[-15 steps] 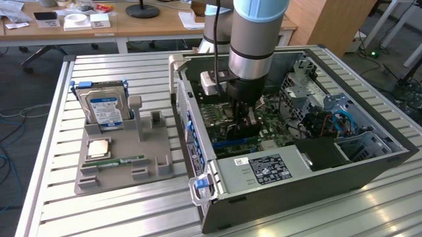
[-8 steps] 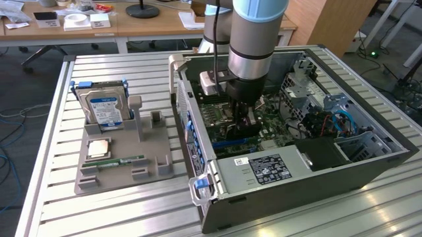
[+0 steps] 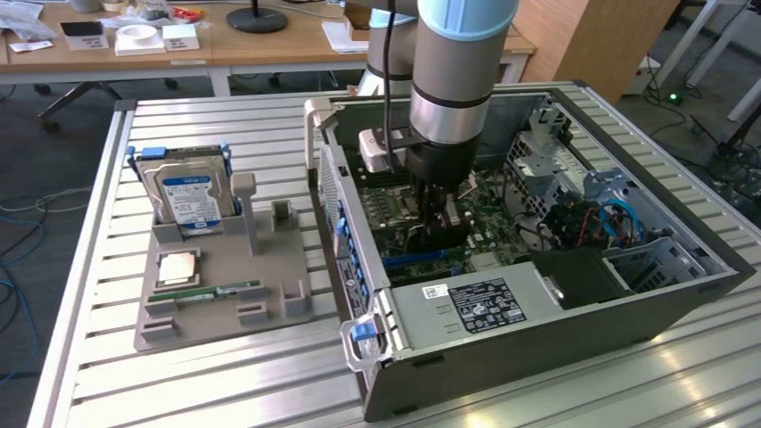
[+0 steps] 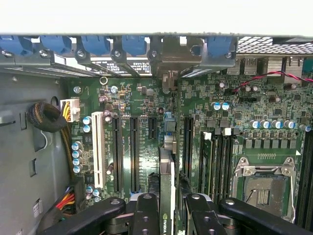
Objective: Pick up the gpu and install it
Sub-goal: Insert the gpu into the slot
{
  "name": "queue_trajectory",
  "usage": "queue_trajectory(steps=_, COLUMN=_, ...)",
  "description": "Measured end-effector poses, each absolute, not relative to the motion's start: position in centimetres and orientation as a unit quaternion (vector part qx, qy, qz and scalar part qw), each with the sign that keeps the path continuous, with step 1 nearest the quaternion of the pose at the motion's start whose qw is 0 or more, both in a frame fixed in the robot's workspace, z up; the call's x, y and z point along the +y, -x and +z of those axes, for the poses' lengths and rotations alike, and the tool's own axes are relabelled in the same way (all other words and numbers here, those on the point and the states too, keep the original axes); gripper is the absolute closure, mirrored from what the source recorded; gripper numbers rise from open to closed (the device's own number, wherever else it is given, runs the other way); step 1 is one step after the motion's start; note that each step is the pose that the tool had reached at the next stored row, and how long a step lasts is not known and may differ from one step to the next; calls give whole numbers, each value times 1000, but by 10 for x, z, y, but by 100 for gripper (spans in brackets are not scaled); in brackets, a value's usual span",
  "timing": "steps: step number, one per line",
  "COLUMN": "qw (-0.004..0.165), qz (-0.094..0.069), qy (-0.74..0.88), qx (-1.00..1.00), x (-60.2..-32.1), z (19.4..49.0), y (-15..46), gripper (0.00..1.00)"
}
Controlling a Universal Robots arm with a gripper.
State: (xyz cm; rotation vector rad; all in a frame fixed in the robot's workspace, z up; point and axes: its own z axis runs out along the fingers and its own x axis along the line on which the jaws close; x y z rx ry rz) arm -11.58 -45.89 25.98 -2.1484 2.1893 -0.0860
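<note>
Claw (image 4: 168, 208) clamps gpu (image 4: 166, 169) edge-on over motherboard (image 4: 195, 105) slots, case (image 3: 535, 330) walls close around.

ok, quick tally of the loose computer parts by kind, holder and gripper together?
hard drive: 1, upright in the grey holder
processor chip: 1, on the holder
memory stick: 1, on the holder
gpu: 1, clamped in the gripper over the motherboard
Total: 4
</note>
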Motion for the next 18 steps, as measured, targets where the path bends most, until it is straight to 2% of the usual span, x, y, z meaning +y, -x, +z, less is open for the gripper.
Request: queue_trajectory(steps=18, qw=36, qz=-28, qy=700, qx=713, x=-459, z=256, y=116, gripper=74)
